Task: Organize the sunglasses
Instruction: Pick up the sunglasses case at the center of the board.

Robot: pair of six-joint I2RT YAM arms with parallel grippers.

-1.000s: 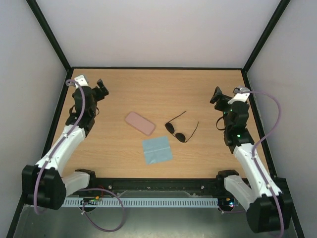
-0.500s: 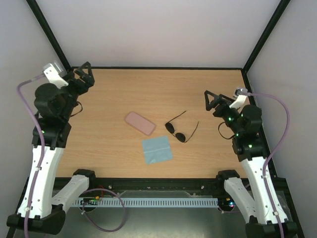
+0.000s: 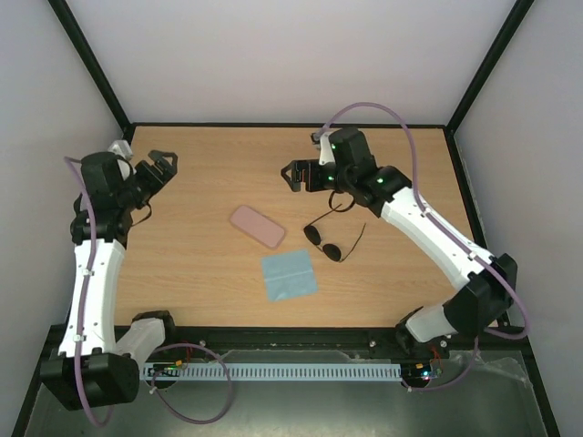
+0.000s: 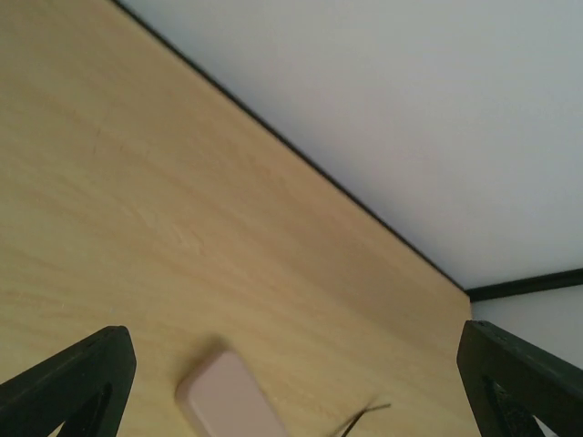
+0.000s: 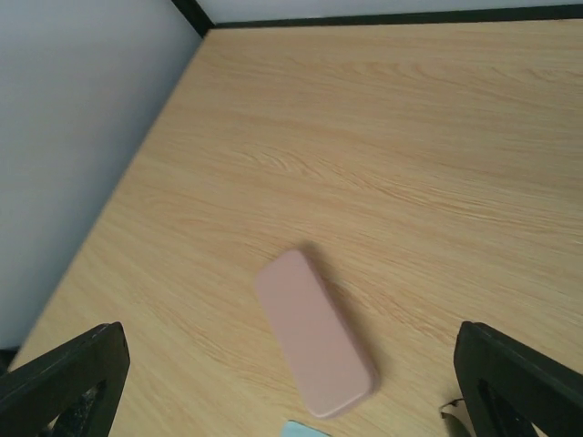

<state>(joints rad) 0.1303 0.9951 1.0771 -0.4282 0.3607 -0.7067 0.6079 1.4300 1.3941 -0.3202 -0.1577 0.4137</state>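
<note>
The sunglasses (image 3: 332,238), with two dark oval lenses and a thin wire frame, lie open on the table right of centre. A slim arm tip shows in the left wrist view (image 4: 364,414), and a scrap shows at the right wrist view's bottom edge (image 5: 453,415). My right gripper (image 3: 293,173) is open and empty. It hovers behind and to the left of the sunglasses, facing the pink case (image 5: 314,344). My left gripper (image 3: 160,167) is open and empty at the far left, well away from the sunglasses. Its fingers (image 4: 68,387) frame the case (image 4: 228,401).
The pink oblong case (image 3: 257,226) lies left of the sunglasses. A light blue square cloth (image 3: 289,275) lies in front of both, and its corner shows in the right wrist view (image 5: 301,430). Black-framed white walls (image 3: 291,125) enclose the wooden table.
My right arm has swung from the right edge far left, over the table's middle behind the sunglasses. My left arm has drawn lower and turned toward the centre. The objects have not moved.
</note>
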